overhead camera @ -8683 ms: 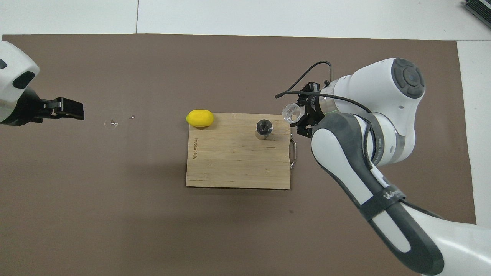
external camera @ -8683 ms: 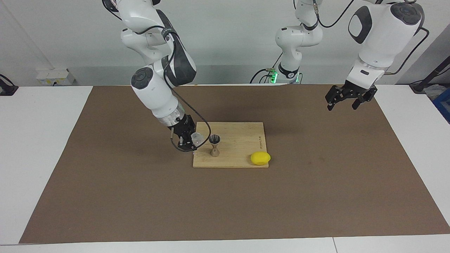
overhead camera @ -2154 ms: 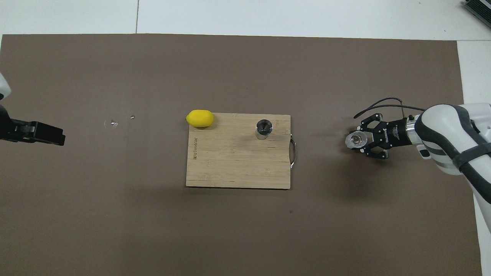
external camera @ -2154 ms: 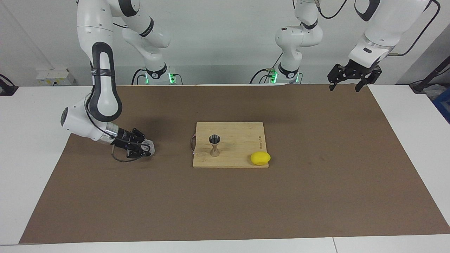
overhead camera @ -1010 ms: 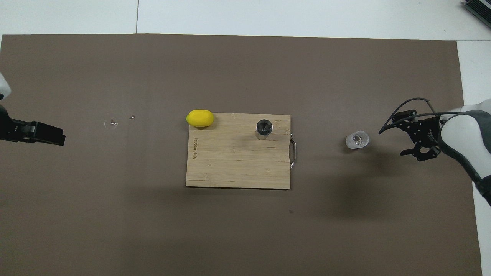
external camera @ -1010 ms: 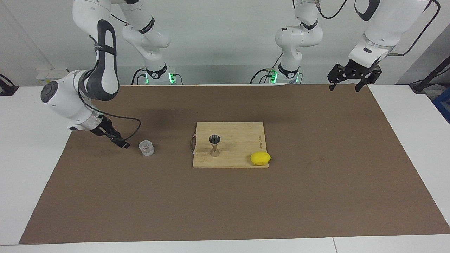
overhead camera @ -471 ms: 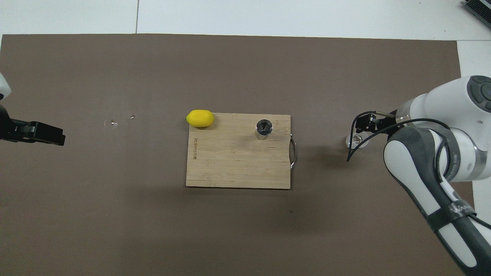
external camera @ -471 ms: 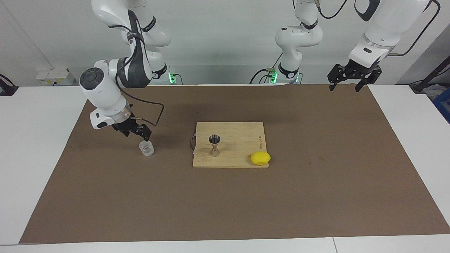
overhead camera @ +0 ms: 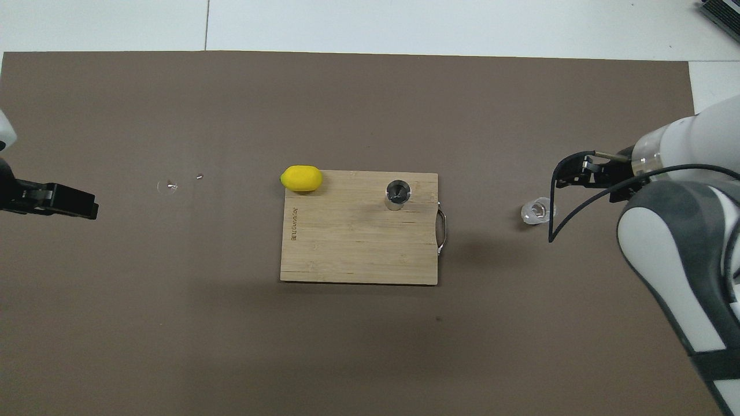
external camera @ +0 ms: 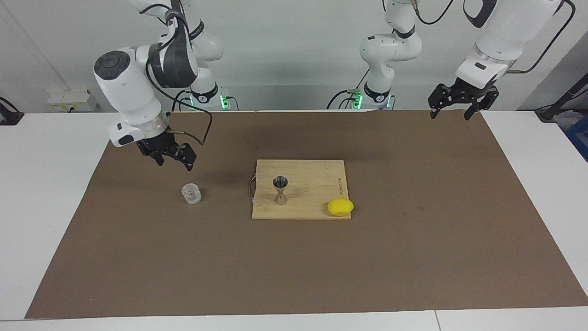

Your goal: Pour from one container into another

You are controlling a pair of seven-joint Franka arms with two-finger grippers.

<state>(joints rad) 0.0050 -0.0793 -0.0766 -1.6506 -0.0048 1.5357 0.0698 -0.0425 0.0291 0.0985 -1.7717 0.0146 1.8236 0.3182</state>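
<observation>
The clear glass tumbler [external camera: 191, 193] [overhead camera: 536, 211] stands upright on the brown mat, beside the wooden board toward the right arm's end of the table. On the board stands the metal hourglass jigger [external camera: 280, 189] [overhead camera: 398, 193]. My right gripper [external camera: 173, 162] [overhead camera: 578, 173] hangs open and empty in the air, over the mat beside the tumbler and well apart from it. My left gripper [external camera: 450, 114] [overhead camera: 75, 202] waits open and empty, raised over the mat's edge at the left arm's end.
The wooden cutting board [external camera: 317, 184] [overhead camera: 347, 248] lies mid-table, with a yellow lemon [external camera: 340, 207] [overhead camera: 301, 178] at its corner farthest from the robots. A small clear speck [overhead camera: 167, 186] lies on the brown mat [external camera: 294, 266] toward the left arm's end.
My right gripper let go of the tumbler on the mat, then rose and drew back from it. The jigger has not moved.
</observation>
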